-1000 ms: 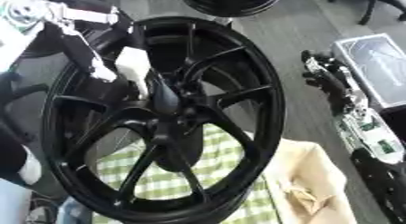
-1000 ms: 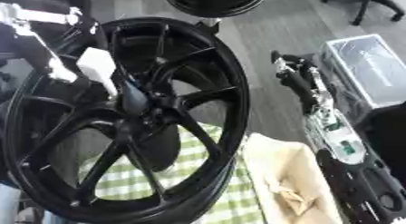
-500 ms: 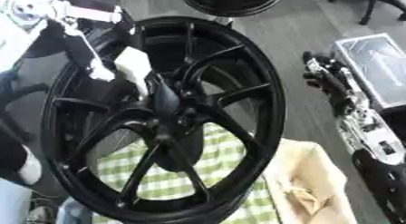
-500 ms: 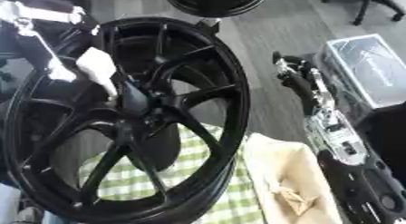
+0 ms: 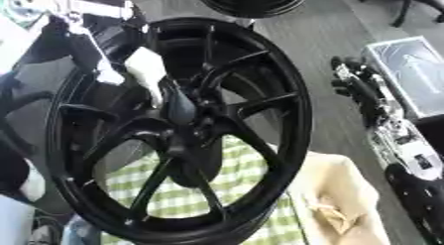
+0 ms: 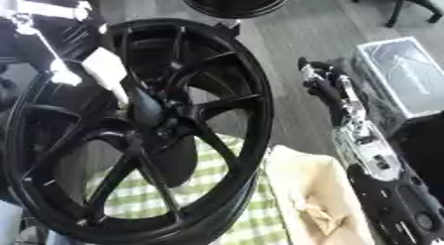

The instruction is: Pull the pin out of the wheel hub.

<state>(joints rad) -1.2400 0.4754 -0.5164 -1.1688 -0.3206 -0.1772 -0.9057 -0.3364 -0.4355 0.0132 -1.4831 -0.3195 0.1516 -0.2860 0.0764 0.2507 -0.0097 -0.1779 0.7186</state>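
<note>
A big black wheel rim (image 5: 291, 115) lies flat, face up, filling the left and middle of both views. At its hub (image 5: 193, 132) a dark pin (image 5: 180, 106) sticks out toward me. My left hand (image 5: 144, 70), white-backed, reaches in from the upper left over the spokes, and its white tip is beside the pin. The pin stands out clear of the fingers. My right hand (image 6: 319, 84) hangs to the right of the rim, apart from it, fingers relaxed and holding nothing.
A green-and-white checked cloth (image 5: 173, 199) lies under the wheel. A cream fabric bin (image 5: 338, 204) stands at the lower right. A second black wheel (image 5: 251, 1) is at the top edge, and a grey box (image 5: 408, 70) lies on the floor far right.
My left hand has shifted slightly. The right arm has hardly moved, and the view has not changed.
</note>
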